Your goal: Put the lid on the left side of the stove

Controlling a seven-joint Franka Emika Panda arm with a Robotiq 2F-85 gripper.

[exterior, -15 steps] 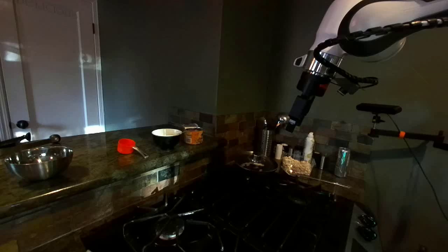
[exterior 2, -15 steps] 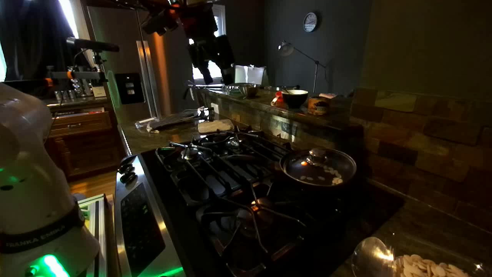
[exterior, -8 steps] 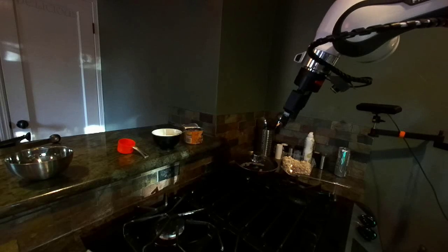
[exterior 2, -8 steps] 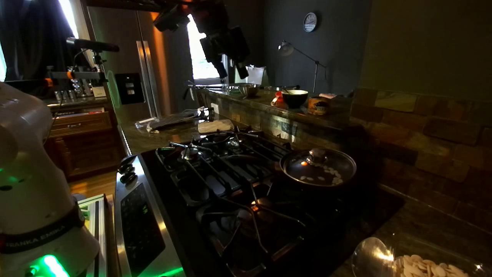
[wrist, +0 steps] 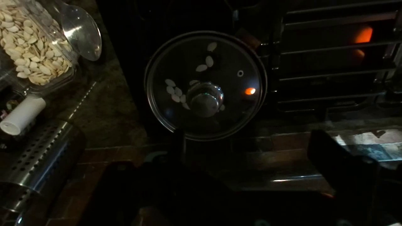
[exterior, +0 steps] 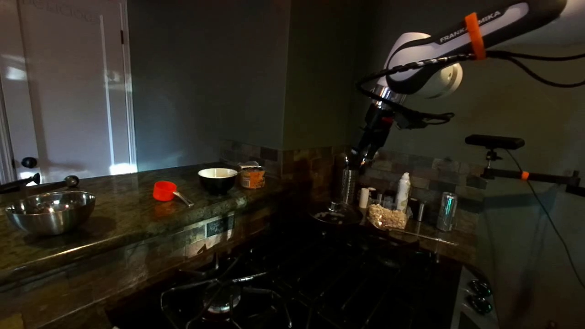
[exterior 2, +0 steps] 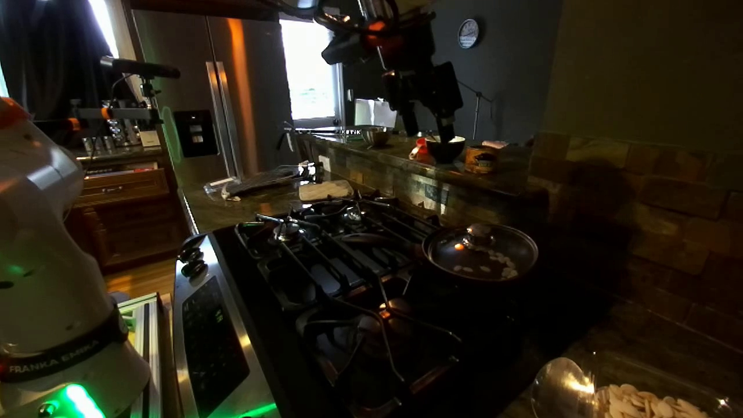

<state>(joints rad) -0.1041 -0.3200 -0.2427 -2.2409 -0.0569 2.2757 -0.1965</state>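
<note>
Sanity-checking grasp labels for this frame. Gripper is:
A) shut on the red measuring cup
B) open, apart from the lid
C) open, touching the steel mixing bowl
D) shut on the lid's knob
B: the fingers stand well apart in the wrist view, and both exterior views show the gripper higher than the lid, with space between them.

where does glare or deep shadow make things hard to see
Wrist view: an orange glint shows on the lid, and the gripper is a near-black silhouette. In an exterior view, the window is almost washed out. In an exterior view, most of the stove sinks into darkness.
</note>
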